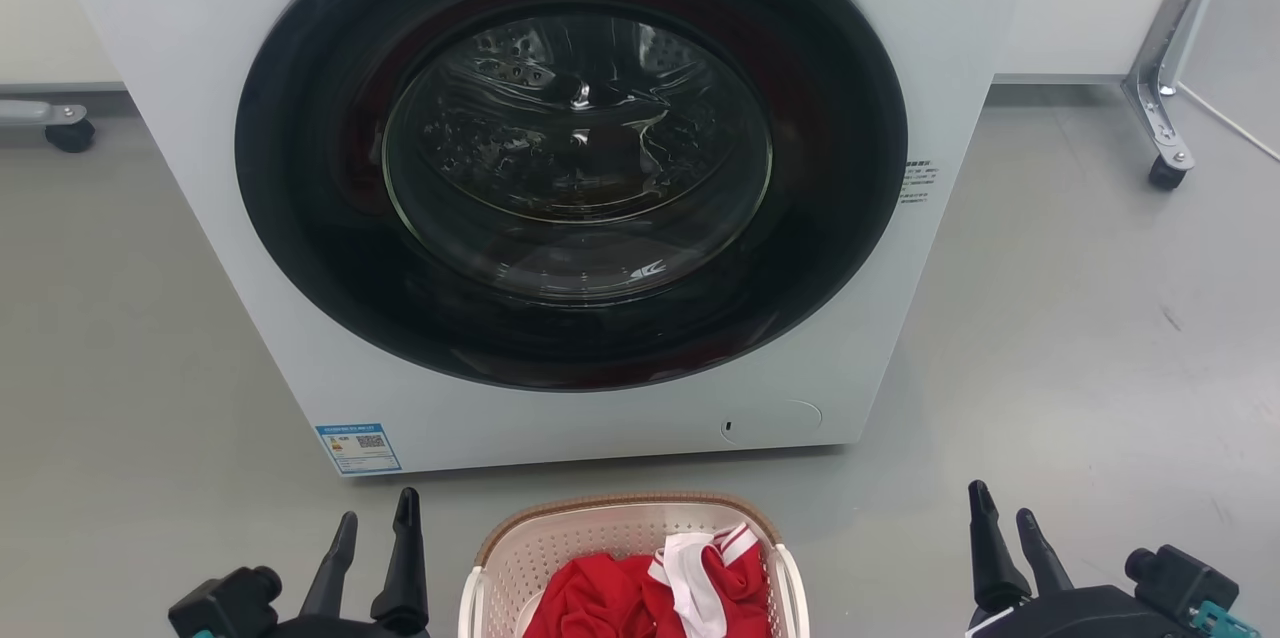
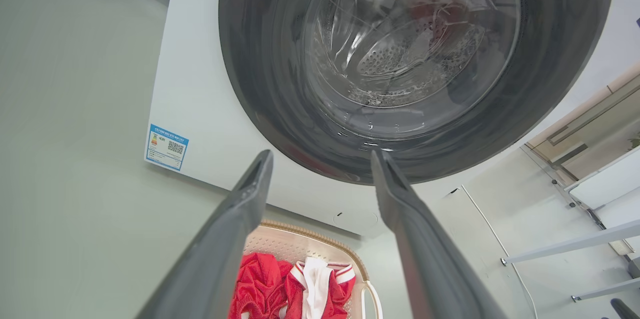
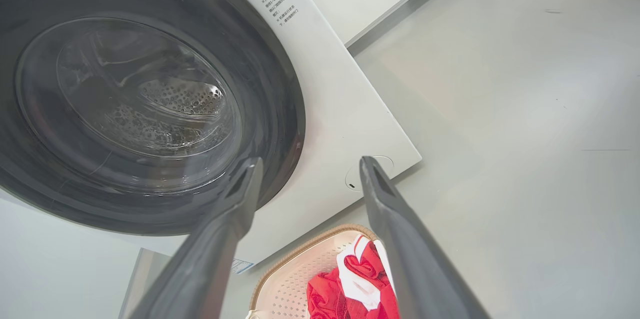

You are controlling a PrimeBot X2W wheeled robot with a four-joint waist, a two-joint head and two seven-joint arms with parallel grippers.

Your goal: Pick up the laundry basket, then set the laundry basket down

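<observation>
The laundry basket (image 1: 560,558) is sitting on the floor (image 1: 1080,338) at the near edge, just in front of the white washing machine (image 1: 170,168), and is holding red and white clothing (image 1: 600,603). The left tool (image 1: 377,508) is hovering just left of the basket, released and empty. The right tool (image 1: 1002,502) is hovering farther off to its right, likewise released, gripping nothing.

Floor (image 1: 150,368) lies open beside the laundry basket (image 1: 600,528); washing machine (image 1: 200,68) blocks behind.
</observation>
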